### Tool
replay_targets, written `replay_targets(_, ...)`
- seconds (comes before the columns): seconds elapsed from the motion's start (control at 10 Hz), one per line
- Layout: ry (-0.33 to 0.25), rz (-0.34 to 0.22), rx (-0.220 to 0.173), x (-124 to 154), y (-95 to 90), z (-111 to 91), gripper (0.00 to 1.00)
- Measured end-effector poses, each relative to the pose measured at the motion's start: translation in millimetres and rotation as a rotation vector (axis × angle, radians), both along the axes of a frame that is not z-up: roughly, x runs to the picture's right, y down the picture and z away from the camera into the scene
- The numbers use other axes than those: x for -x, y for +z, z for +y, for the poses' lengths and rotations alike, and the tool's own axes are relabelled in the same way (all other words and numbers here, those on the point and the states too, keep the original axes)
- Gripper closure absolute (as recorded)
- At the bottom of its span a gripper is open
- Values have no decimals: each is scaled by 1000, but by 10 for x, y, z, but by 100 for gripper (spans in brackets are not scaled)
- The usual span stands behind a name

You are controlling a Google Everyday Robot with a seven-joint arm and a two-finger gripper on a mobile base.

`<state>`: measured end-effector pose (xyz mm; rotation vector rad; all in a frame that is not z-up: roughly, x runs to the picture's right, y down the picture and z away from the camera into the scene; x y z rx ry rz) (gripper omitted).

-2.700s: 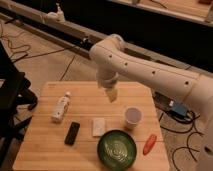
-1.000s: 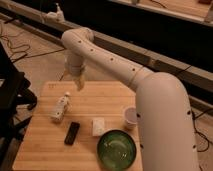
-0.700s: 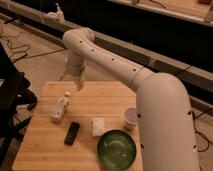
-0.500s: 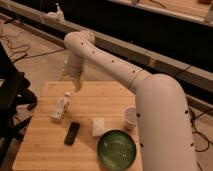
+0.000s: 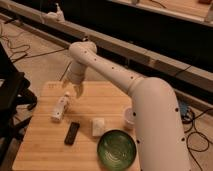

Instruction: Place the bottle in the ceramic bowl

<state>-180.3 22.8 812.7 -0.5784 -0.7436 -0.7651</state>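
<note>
The small white bottle [image 5: 60, 106] lies on its side on the left part of the wooden table [image 5: 45, 150], its neck pointing away from me. The dark green ceramic bowl [image 5: 117, 148] sits at the table's front edge, right of centre. My gripper [image 5: 78, 90] hangs from the white arm just above and to the right of the bottle's neck end, close to it but apart from it. The arm sweeps in from the right and covers the table's right side.
A black remote [image 5: 72, 133] lies in front of the bottle. A flat white block [image 5: 98, 126] lies between the remote and the bowl. A translucent cup [image 5: 130, 117] stands behind the bowl, beside my arm. A dark chair frame [image 5: 12, 100] stands left of the table.
My gripper has moved from the table's middle to the left and lowered toward the bottle's neck end. The bottle, bowl, remote and block have stayed in place.
</note>
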Motion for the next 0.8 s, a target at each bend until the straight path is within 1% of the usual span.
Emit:
replay_targets(0.1,-21,-9,7,65,101,84,35)
replay_targets(0.3,-45,-24,23,224,236,175,35)
replay_targets(0.5,-53,-38,43,368,339,240,35)
replay_targets(0.8,-63,-63,82,582,496,336,35)
